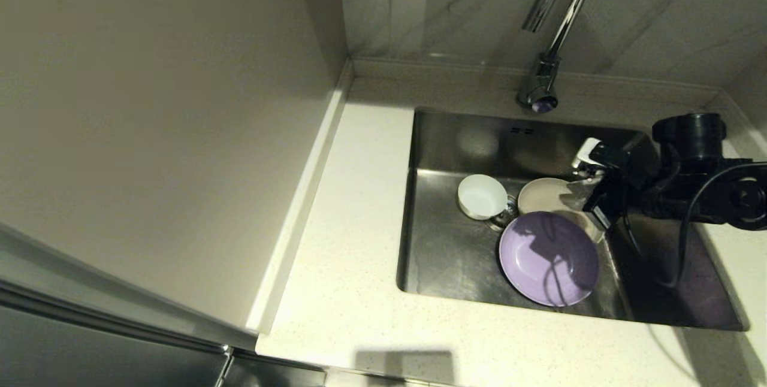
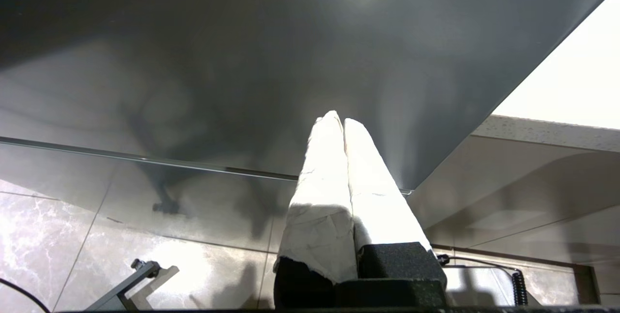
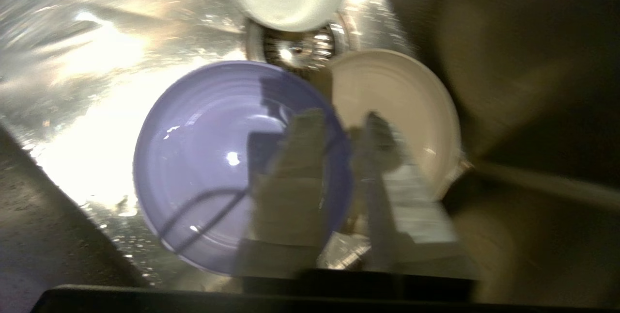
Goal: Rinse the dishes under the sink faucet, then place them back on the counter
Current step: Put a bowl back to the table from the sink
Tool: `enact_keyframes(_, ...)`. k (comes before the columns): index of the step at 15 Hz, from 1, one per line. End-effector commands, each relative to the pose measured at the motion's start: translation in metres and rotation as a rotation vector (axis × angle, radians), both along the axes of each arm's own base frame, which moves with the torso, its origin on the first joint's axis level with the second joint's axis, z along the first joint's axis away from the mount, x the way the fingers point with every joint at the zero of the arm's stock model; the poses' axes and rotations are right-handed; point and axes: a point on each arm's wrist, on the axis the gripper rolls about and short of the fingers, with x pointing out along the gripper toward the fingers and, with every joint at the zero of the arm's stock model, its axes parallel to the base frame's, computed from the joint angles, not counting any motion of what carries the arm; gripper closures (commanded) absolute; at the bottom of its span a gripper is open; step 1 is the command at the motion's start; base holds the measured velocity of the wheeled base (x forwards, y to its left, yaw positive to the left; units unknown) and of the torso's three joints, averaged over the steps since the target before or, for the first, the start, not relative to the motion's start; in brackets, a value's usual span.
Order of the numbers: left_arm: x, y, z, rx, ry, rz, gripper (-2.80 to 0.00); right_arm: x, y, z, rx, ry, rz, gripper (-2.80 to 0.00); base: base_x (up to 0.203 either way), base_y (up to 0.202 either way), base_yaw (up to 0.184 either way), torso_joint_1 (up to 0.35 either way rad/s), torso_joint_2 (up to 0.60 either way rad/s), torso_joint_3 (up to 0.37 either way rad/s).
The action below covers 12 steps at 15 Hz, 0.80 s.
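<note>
Steel sink (image 1: 443,243) holds all 3 dishes: white bowl (image 1: 482,196) by the drain strainer (image 3: 290,49), beige plate (image 1: 544,194) toward the back-right wall, lavender plate (image 1: 548,258) near the front wall w/ its rim overlapping the beige one. Sink's left floor bare; counter (image 1: 341,255) left & front open. Faucet (image 1: 557,21) at the back edge. Right gripper (image 3: 341,124) reaches in from the right over the plates' meeting rims, fingers a bit apart, gripping nothing. Left gripper (image 2: 343,121) parked off-counter, fingers pressed together

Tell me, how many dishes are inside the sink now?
3. The white bowl sits by the drain, the beige plate lies beside it, and the purple plate lies nearer the front. None seems hidden.
</note>
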Motion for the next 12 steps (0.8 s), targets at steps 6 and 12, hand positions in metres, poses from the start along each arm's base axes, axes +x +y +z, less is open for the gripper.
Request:
enact_keyframes(6, 0.0, 0.0, 0.0, 0.0, -0.002, 0.001, 0.0, 0.043, 0.054, -0.062, -0.037, -0.039, 0.087, -2.8, 0.0, 0.0, 0.0, 0.0, 0.0, 0.0)
enact_keyframes(12, 0.0, 0.0, 0.0, 0.0, -0.002, 0.001, 0.0, 0.05, 0.081, -0.092, -0.086, -0.028, 0.143, -2.8, 0.0, 0.0, 0.0, 0.0, 0.0, 0.0)
